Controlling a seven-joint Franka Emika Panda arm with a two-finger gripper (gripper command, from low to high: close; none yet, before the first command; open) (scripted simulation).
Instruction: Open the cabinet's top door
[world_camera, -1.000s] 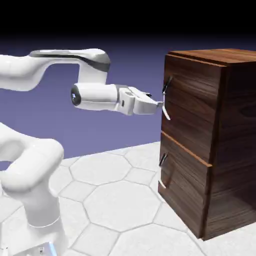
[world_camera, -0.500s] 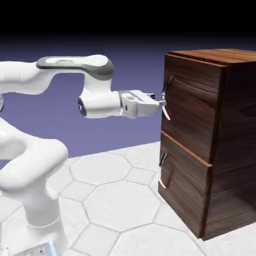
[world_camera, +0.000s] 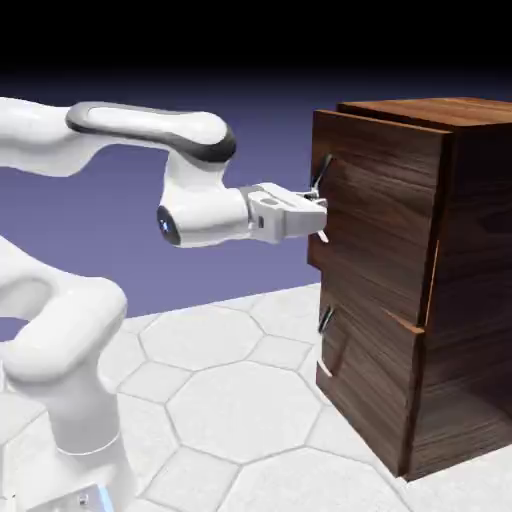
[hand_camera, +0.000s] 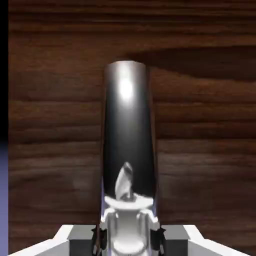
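Cabinet (world_camera: 440, 290) standing at the right side, on the tiled floor, tall, dark-brown wood grain, two stacked front panels. Top door (world_camera: 375, 215) standing out from the cabinet front, its top corner proud of the side wall, a narrow gap visible along its right edge. Lower panel (world_camera: 365, 385) flush with the cabinet body, own small handle (world_camera: 325, 320) untouched. White arm (world_camera: 150, 130) reaching level from the left toward the upper panel. Gripper (world_camera: 315, 205) pressed together on the top door's handle (world_camera: 320, 180), pinching the bar near its middle. In the hand view, bar handle (hand_camera: 127, 135) filling the centre, dark and glossy with a bright highlight near the top, wood grain of the door (hand_camera: 200, 125) behind it on both sides. Grey fingertips (hand_camera: 150, 227) close against the bar's lower end at the bottom edge. Thin strip of blue-violet backdrop (hand_camera: 4, 195) along the left edge of that view.
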